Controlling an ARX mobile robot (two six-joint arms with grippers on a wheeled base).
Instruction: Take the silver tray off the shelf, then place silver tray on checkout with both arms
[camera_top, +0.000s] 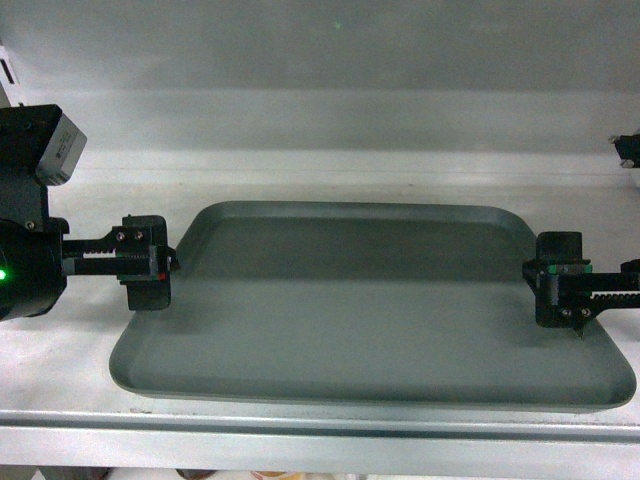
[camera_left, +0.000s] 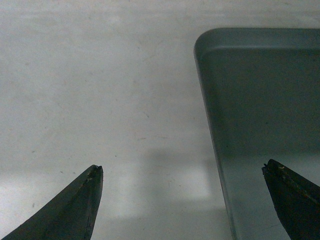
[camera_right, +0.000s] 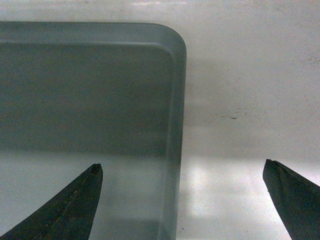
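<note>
Silver tray (camera_top: 370, 310): I see it flat on the white shelf (camera_top: 300, 170), centre frame, long side toward me.
Left gripper (camera_top: 150, 262): mid-left, jaws apart, straddling the tray's left rim.
Right gripper (camera_top: 562, 280): mid-right, jaws apart, straddling the right rim. I cannot tell whether either touches it.

No text, brand or number can be read anywhere. A grey wrist block (camera_top: 61, 147), well behind the left gripper's fingers (camera_top: 150, 262), may carry a label, too blurred to read.
</note>
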